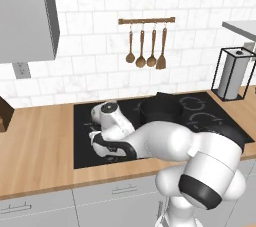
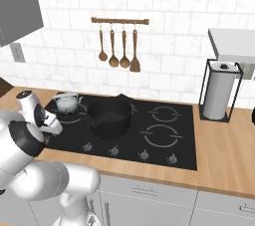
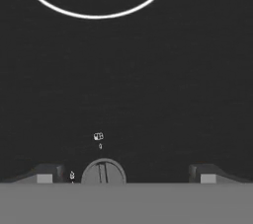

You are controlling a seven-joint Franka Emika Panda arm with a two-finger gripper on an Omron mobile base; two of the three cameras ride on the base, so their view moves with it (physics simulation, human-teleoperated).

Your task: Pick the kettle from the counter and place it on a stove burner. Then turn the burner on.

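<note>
The silver-grey kettle (image 2: 67,103) stands upright on the black glass stove at its rear left, beside the black pot (image 2: 109,115). My gripper (image 2: 54,126) hangs low over the stove's front left corner, a little in front of the kettle and apart from it. In the hand view the gripper (image 3: 126,177) is open, fingertips (image 3: 44,176) wide apart with nothing held. A round grey knob (image 3: 103,172) with a slot lies between them, nearer the left tip. The white ring of a stove burner (image 3: 96,16) curves across the top. The wooden counter (image 1: 40,146) surrounds the stove.
The black pot (image 1: 160,110) sits mid-stove. Two bare burner rings (image 2: 160,136) lie on the right half, and several knobs (image 2: 114,150) line the front edge. A paper towel holder (image 2: 217,95) stands on the counter at the right. Wooden utensils (image 2: 122,46) hang on the wall.
</note>
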